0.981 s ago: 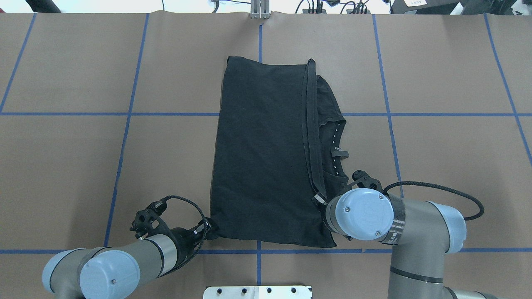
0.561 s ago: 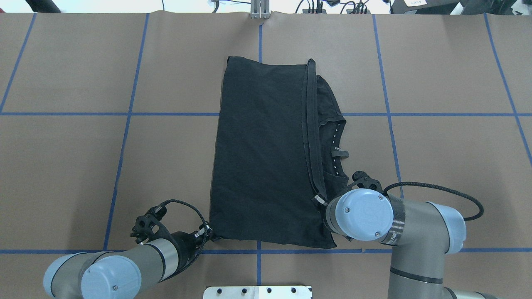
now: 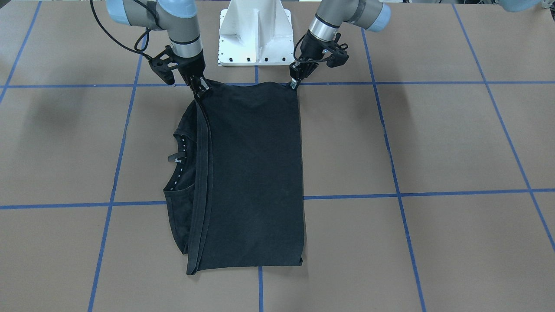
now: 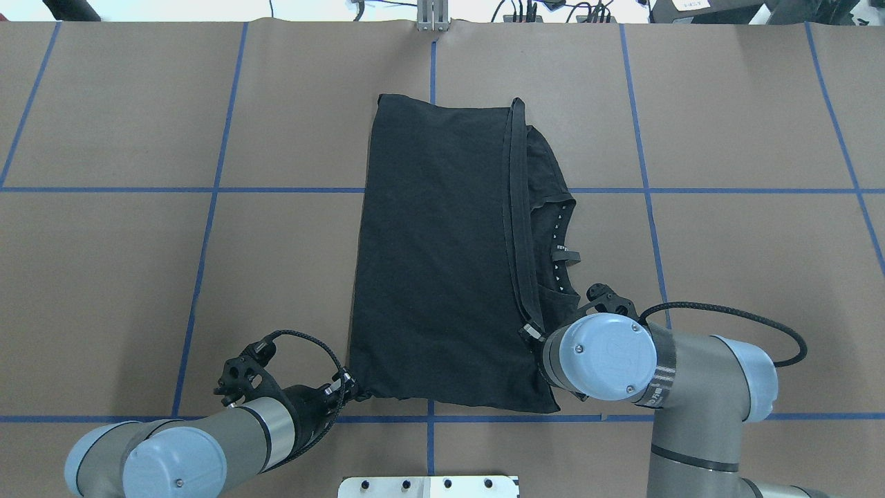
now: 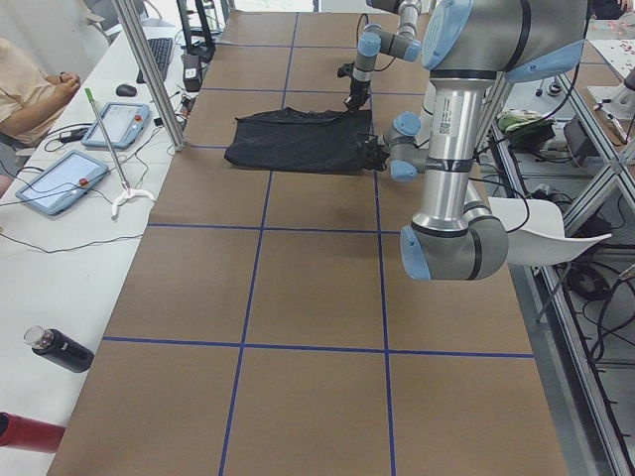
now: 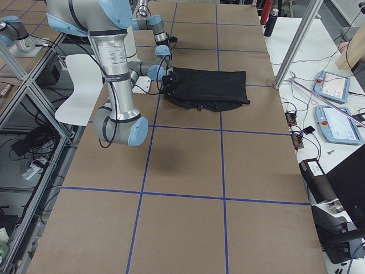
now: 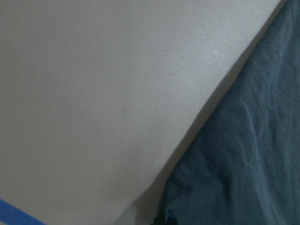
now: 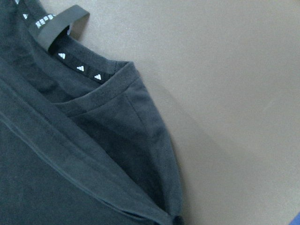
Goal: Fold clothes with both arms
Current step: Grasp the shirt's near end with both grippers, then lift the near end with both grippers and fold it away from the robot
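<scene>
The brown-papered table (image 4: 104, 277) carries the black T-shirt (image 4: 435, 263), folded lengthwise and lying flat straight out from the white base (image 3: 256, 30). The left gripper (image 3: 295, 83) and the right gripper (image 3: 200, 86) each pinch, fingers narrow, one shirt corner nearest the base. The neck label (image 3: 175, 157) lies farther from the base, on the right arm's side.
</scene>
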`<move>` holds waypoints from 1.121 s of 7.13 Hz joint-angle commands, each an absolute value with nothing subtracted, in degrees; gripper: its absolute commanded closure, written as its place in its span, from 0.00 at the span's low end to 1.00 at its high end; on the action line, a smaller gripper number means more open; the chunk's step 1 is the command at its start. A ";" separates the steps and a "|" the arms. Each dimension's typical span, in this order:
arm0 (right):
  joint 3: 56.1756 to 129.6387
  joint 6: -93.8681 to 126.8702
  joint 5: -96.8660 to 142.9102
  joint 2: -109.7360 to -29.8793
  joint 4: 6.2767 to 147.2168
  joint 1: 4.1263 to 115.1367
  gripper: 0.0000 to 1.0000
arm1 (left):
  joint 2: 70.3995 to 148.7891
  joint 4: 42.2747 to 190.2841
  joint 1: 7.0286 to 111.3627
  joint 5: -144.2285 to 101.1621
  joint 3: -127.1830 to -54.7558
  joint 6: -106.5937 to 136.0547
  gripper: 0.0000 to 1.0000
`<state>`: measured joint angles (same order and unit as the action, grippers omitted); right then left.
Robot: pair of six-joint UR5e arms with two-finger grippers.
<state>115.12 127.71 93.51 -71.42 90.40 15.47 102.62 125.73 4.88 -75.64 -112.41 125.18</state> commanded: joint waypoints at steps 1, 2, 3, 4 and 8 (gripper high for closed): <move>120.90 127.79 93.60 -74.07 90.53 15.73 1.00 | 102.22 122.63 4.75 -78.72 -121.15 125.33 1.00; 125.72 127.79 94.47 -77.14 90.53 15.73 1.00 | 102.13 120.00 5.01 -80.49 -126.68 126.46 1.00; 128.73 127.79 96.83 -77.52 90.53 17.47 1.00 | 102.56 117.01 5.01 -80.94 -131.18 127.61 1.00; 128.50 127.79 102.69 -76.65 90.53 23.06 1.00 | 103.79 116.63 7.88 -82.51 -132.00 127.70 1.00; 108.34 120.09 117.15 -59.18 92.02 42.52 1.00 | 115.21 116.09 30.12 -95.80 -114.75 123.78 1.00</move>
<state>115.07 123.85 115.01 -63.85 91.88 38.46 111.91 115.67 25.23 -93.43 -121.53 126.08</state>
